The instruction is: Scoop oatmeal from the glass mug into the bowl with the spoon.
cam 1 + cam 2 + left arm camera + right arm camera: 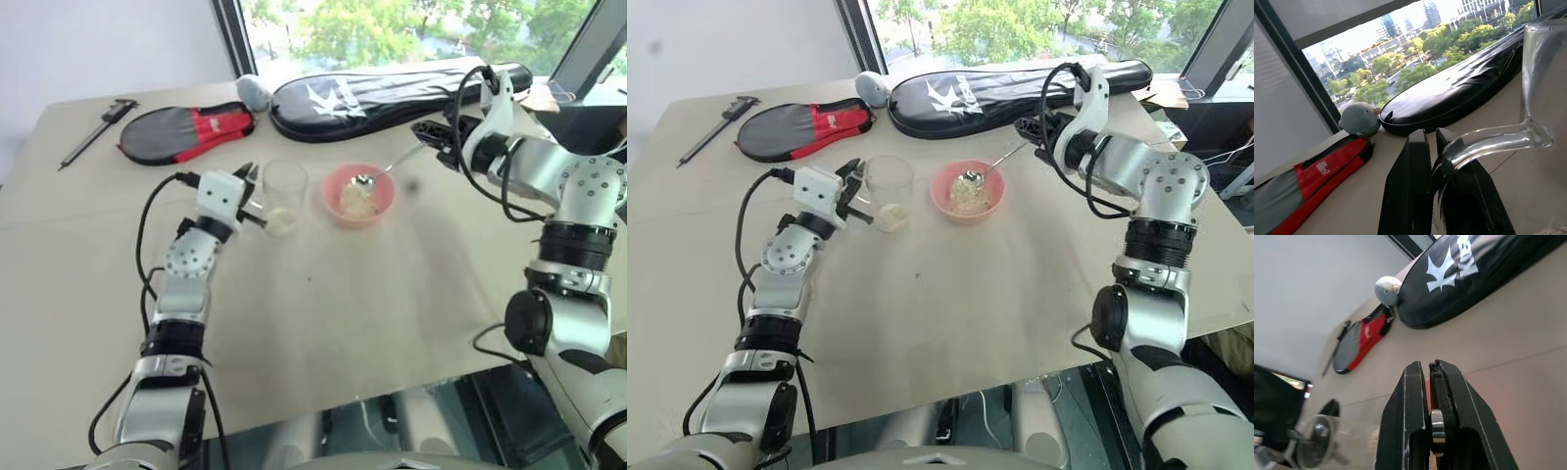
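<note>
both claws pinch: left claw [1431, 161] on glass mug [284, 186] handle, right claw [1431, 382] on spoon [377, 174].

Beige tabletop [372, 313], white wall [98, 44], dark-framed window [233, 39], daylight, green trees [362, 24] outside

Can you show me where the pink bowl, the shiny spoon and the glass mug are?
the bowl [384, 199]: left eye view, on its pink rim.
the spoon [363, 180]: left eye view, on its rounded scoop.
the glass mug [888, 174]: right eye view, on its clear wall.
</note>
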Tool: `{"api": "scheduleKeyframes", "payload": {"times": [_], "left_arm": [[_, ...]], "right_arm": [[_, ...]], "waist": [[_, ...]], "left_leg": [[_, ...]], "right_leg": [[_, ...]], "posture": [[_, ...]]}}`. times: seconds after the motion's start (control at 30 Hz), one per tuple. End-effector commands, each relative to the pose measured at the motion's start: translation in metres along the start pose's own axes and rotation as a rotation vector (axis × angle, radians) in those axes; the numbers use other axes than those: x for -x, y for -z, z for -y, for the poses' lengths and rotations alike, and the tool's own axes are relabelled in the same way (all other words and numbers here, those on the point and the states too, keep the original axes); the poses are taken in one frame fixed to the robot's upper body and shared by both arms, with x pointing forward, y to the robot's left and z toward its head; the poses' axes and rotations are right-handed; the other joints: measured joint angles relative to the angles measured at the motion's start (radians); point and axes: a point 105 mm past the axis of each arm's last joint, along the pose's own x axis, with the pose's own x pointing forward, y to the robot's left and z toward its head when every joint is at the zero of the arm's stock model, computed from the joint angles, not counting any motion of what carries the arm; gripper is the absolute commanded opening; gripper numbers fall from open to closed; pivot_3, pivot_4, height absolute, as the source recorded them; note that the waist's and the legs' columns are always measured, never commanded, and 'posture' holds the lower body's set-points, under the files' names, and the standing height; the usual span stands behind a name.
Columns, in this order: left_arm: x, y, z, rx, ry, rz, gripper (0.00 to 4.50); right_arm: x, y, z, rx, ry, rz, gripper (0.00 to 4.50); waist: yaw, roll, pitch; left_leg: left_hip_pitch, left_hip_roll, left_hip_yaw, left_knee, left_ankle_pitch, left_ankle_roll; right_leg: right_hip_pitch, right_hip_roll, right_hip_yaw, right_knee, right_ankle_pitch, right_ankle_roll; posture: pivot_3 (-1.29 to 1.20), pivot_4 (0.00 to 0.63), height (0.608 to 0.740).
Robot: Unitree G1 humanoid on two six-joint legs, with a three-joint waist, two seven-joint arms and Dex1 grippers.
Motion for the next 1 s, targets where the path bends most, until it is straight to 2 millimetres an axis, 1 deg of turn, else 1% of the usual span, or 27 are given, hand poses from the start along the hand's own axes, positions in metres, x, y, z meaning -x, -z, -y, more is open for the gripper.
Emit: {"api": "scheduleKeyframes", "payload": {"times": [0.03,0.13,0.23,0.3,0.37,0.47,0.63,0.73,0.77,0.83,0.87,0.93,1.0], "left_arm": [[0.004,-0.016,-0.01,0.033,-0.059,0.057,0.09],[0.006,-0.021,-0.01,0.081,-0.082,0.075,0.09],[0.009,-0.02,-0.01,0.103,-0.102,0.067,0.09],[0.012,-0.018,-0.009,0.112,-0.11,0.06,0.09],[0.013,-0.017,-0.009,0.116,-0.113,0.055,0.09],[0.015,-0.016,-0.006,0.128,-0.117,0.052,0.09],[0.018,-0.01,0.004,0.16,-0.114,0.043,0.09],[0.019,-0.008,0.008,0.168,-0.11,0.037,0.09],[0.02,-0.007,0.009,0.17,-0.109,0.035,0.09],[0.021,-0.004,0.011,0.173,-0.107,0.03,0.09],[0.021,-0.003,0.012,0.175,-0.107,0.027,0.09],[0.022,-0.001,0.014,0.181,-0.104,0.023,0.09],[0.021,0.001,0.019,0.186,-0.095,0.018,0.09]], "right_arm": [[0.004,-0.008,-0.033,0.359,-0.14,0.088,0.0],[0.006,0.001,-0.051,0.54,-0.265,0.104,0.0],[0.011,0.008,-0.072,0.641,-0.394,0.122,0.0],[0.014,0.012,-0.081,0.709,-0.451,0.13,0.0],[0.015,0.015,-0.082,0.771,-0.476,0.123,0.0],[0.014,0.019,-0.078,0.838,-0.477,0.119,0.0],[0.01,0.013,-0.067,0.851,-0.445,0.138,0.0],[0.008,-0.001,-0.064,0.718,-0.407,0.18,0.0],[0.008,-0.01,-0.067,0.638,-0.402,0.208,0.0],[0.009,-0.029,-0.08,0.458,-0.43,0.266,0.0],[0.01,-0.034,-0.086,0.394,-0.445,0.277,0.0],[0.012,-0.037,-0.103,0.292,-0.497,0.278,0.0],[0.014,-0.032,-0.12,0.235,-0.555,0.261,0.0]], "waist": [[0.0,0.0,0.0],[-0.001,0.0,0.0],[0.0,0.0,0.0],[0.001,0.0,0.0],[0.002,-0.001,0.0],[0.005,-0.001,-0.001],[0.008,-0.001,-0.001],[0.007,-0.001,-0.001],[0.007,-0.001,-0.001],[0.005,-0.001,-0.001],[0.006,-0.001,-0.001],[0.007,-0.001,-0.001],[0.007,-0.001,-0.001]], "left_leg": [[0.0,0.0,0.0,0.0,0.0,0.0],[0.0,0.0,0.0,0.0,0.0,0.0],[0.0,0.0,-0.001,0.001,0.0,0.0],[0.001,0.0,-0.001,0.002,0.0,0.0],[0.001,0.0,-0.001,0.002,0.0,0.0],[0.001,-0.001,-0.001,0.002,0.0,0.0],[0.001,-0.001,-0.001,0.002,0.0,-0.001],[0.001,0.0,-0.001,0.002,0.0,-0.001],[0.001,0.0,-0.001,0.002,0.0,-0.001],[0.001,0.0,-0.001,0.002,0.0,-0.001],[0.001,0.0,-0.001,0.002,0.0,-0.001],[0.001,0.0,-0.002,0.002,0.0,-0.001],[0.001,0.0,-0.003,0.002,0.0,-0.001]], "right_leg": [[0.0,0.0,0.0,0.0,0.0,0.0],[0.0,0.0,0.0,-0.001,0.0,0.0],[0.0,-0.001,0.0,-0.001,0.0,0.0],[0.0,-0.002,0.0,-0.001,0.0,0.0],[0.0,-0.002,0.0,0.0,0.0,0.0],[0.0,-0.002,0.0,-0.001,0.0,0.0],[0.0,-0.003,0.0,-0.001,0.0,0.0],[0.0,-0.003,0.0,-0.001,0.0,0.0],[0.0,-0.003,0.0,-0.001,0.0,0.0],[0.0,-0.003,0.0,-0.001,0.001,-0.001],[0.0,-0.003,0.001,0.0,0.001,-0.001],[0.0,-0.003,0.0,0.0,0.001,-0.001],[0.0,-0.003,0.0,-0.001,0.001,-0.001]], "posture": [[0.0,0.15,0.74],[0.0,0.15,0.74],[0.0,0.15,0.74],[0.0,0.15,0.74],[0.0,0.15,0.74],[0.0,0.15,0.74],[0.0,0.15,0.74],[0.0,0.15,0.74],[0.0,0.15,0.74],[0.0,0.15,0.74],[0.0,0.15,0.74],[0.0,0.15,0.74],[0.0,0.15,0.74]]}}
